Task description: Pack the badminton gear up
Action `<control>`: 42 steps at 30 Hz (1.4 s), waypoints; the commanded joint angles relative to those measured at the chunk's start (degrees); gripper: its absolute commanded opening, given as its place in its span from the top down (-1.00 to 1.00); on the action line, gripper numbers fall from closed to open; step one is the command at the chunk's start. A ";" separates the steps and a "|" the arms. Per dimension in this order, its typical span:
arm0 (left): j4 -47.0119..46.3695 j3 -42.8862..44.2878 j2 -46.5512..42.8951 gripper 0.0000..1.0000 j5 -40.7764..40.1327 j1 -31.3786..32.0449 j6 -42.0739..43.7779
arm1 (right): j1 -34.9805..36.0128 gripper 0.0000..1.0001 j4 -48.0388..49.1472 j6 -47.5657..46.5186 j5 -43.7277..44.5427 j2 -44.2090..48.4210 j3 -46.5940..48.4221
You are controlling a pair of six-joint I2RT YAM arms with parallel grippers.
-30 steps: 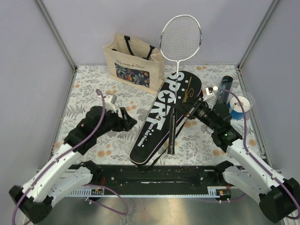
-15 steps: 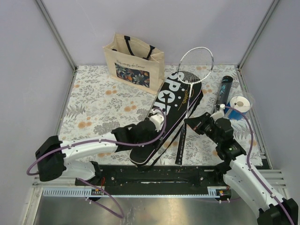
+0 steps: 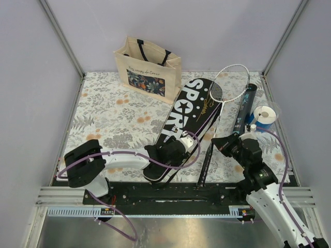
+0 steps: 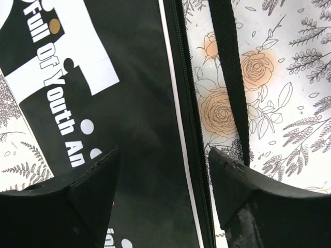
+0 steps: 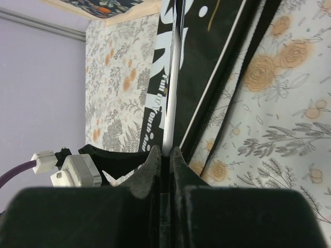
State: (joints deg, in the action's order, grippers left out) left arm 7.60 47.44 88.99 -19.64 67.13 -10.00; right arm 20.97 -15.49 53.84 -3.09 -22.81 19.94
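The black racket cover lettered "SPORT" lies diagonally on the floral table. My left gripper hovers open over its near end. In the left wrist view, the black fingers straddle the cover and its zipper edge, with nothing gripped. My right gripper is shut on the shaft of a racket. The racket's head is held up over the cover's far right and its black handle points toward the near edge. A long black tube lies to the right.
A beige tote bag with a floral print stands at the back. A blue-and-white roll sits at the right, beside the tube. The cover's black strap lies on the table next to its zipper side. Walls close in the table.
My left arm swung from the left of the table over to the cover's near end. My right gripper tipped the racket from upright down along the cover's right side and drew nearer.
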 commanded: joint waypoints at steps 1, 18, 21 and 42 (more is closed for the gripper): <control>-6.01 2.13 1.88 -0.43 -4.09 1.59 3.23 | -0.32 1.00 -4.37 -1.11 2.83 3.12 2.55; -7.24 9.06 7.16 1.00 -13.05 2.12 6.48 | -0.23 1.00 -18.51 -1.38 6.69 2.24 9.76; -6.81 12.14 7.86 1.00 -14.11 2.04 6.05 | -0.23 1.00 -21.86 0.03 6.43 2.77 10.29; 1.90 22.17 6.63 1.00 -7.96 -4.38 -9.16 | -0.23 1.00 -28.20 5.04 -7.53 7.24 11.70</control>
State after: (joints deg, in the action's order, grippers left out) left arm 11.14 66.24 97.49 -28.60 62.70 -16.71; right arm 20.93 -44.53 57.01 -5.54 -17.21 28.16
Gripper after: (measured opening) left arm 0.027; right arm 0.057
